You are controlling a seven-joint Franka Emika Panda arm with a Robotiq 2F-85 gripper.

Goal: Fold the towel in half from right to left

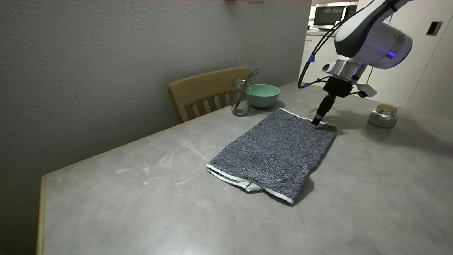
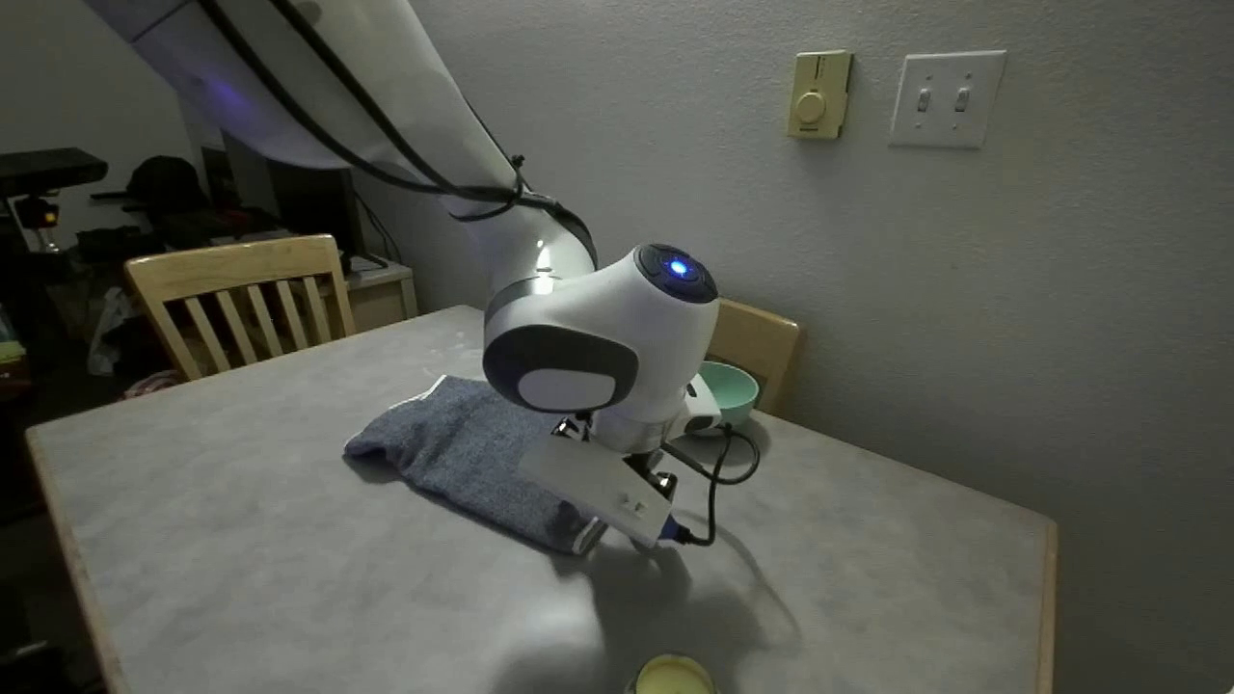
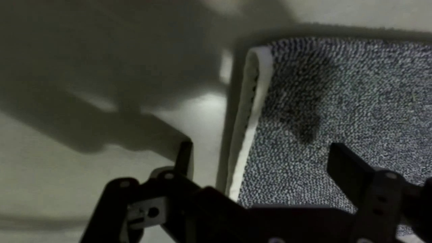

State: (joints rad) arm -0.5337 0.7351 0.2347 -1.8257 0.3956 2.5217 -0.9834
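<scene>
A dark blue-grey terry towel (image 1: 272, 148) lies folded on the grey desk (image 1: 124, 216), nearer its wall-side edge, with a broad stretch of desktop between its near hemmed end and the wood-trimmed edge farthest from the arm (image 1: 368, 39). The black gripper (image 3: 260, 146) is released, fingers spread wide either side of the towel's other pale hem. By the wall-side edge, a round green bowl (image 1: 263, 95) stands just beside a clear glass jar (image 1: 238, 102).

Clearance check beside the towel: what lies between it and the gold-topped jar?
Just tabletop with a shadow across it, between towel and jar; it shows in both exterior views. The jar is out of the wrist view.
</scene>
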